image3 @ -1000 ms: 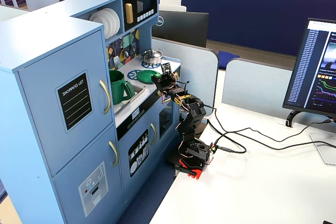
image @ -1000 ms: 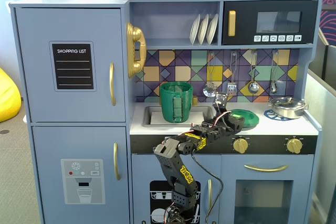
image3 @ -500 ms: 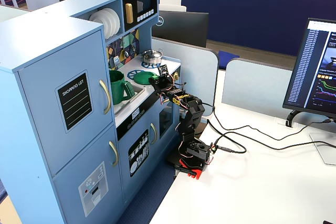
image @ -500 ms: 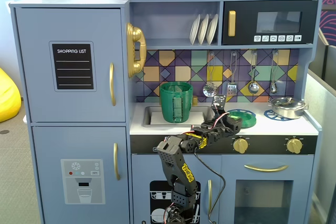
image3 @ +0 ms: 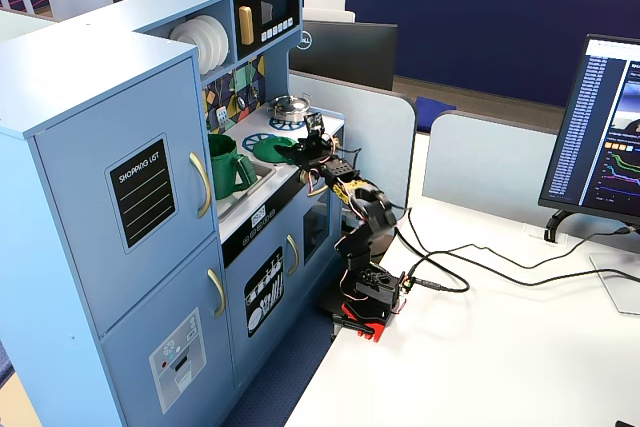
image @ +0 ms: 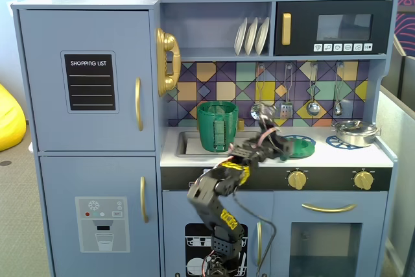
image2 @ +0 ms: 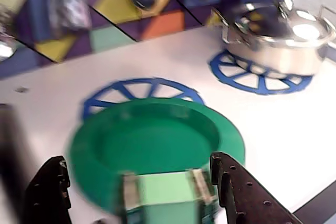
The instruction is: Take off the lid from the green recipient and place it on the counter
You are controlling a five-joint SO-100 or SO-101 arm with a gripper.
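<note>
The green lid (image2: 157, 140) lies flat on the white counter (image2: 283, 145), partly over a blue burner ring (image2: 139, 90). Its pale green tab (image2: 163, 192) points toward the wrist camera. My gripper (image2: 139, 182) is open, with one black finger on each side of the tab, and the wrist view is blurred. In a fixed view the gripper (image: 275, 144) is just left of the lid (image: 299, 146). The tall green recipient (image: 217, 126) stands uncovered in the sink recess to the left. In another fixed view the recipient (image3: 225, 167), lid (image3: 268, 150) and gripper (image3: 300, 152) also show.
A silver metal pot (image: 355, 132) sits on the right burner ring and shows in the wrist view (image2: 278, 35). Utensils (image: 314, 105) hang on the tiled back wall. White plates (image: 251, 36) stand on the shelf above. Gold knobs (image: 297, 178) line the counter's front.
</note>
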